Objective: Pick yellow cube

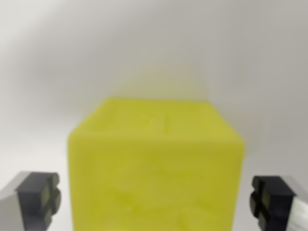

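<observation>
While the claw (154, 202) hangs spread wide, the yellow cube (156, 168) sits on the pale surface (154, 48) squarely between its two dark fingertips (38, 199), a slim gap showing on either side.

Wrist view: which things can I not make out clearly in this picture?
- Bright yellow cube: its lower part is cut off by the bottom edge, so where it rests is unseen; the whole surface is blurred.
- Gripper: only the two dark finger pads show at the lower corners, cut by the edges; a visible gap separates each from the cube.
- Pale grey surface: blurred, without detail.
</observation>
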